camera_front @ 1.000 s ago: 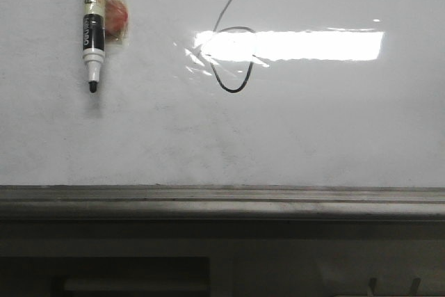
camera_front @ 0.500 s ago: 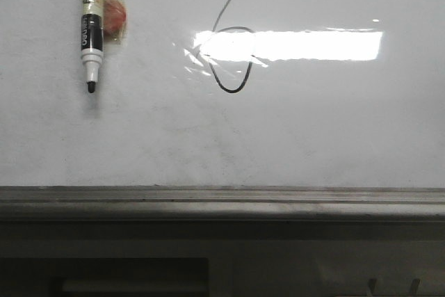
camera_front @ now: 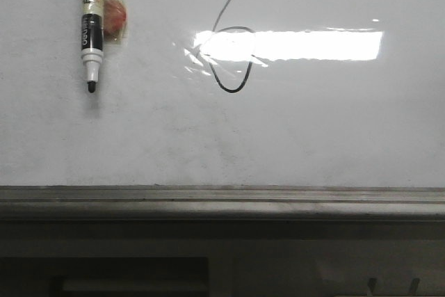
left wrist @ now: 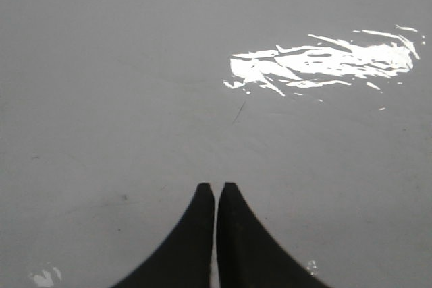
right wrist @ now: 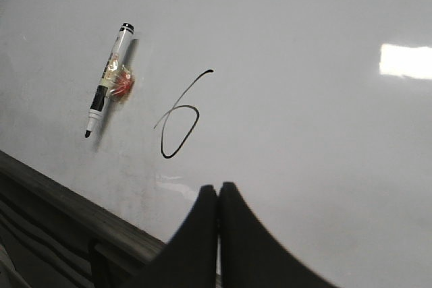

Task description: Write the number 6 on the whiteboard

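The whiteboard [camera_front: 334, 130] fills the front view, glossy white-grey with a bright light reflection. The number 6 [camera_front: 233, 36] is drawn on it in thin black line, upper middle; it also shows in the right wrist view [right wrist: 179, 116]. A black-and-white marker [camera_front: 92, 22] lies on the board at the upper left, tip down, next to a red blob [camera_front: 115, 15]; it shows in the right wrist view too [right wrist: 108, 79]. My left gripper [left wrist: 216, 187] is shut and empty over bare board. My right gripper [right wrist: 218, 187] is shut and empty, below the 6. Neither gripper shows in the front view.
A grey metal rail [camera_front: 222, 203] runs along the board's lower edge, with dark structure below it; it also shows in the right wrist view [right wrist: 61, 214]. Faint smudges and a short scratch mark [left wrist: 239, 112] lie on the board.
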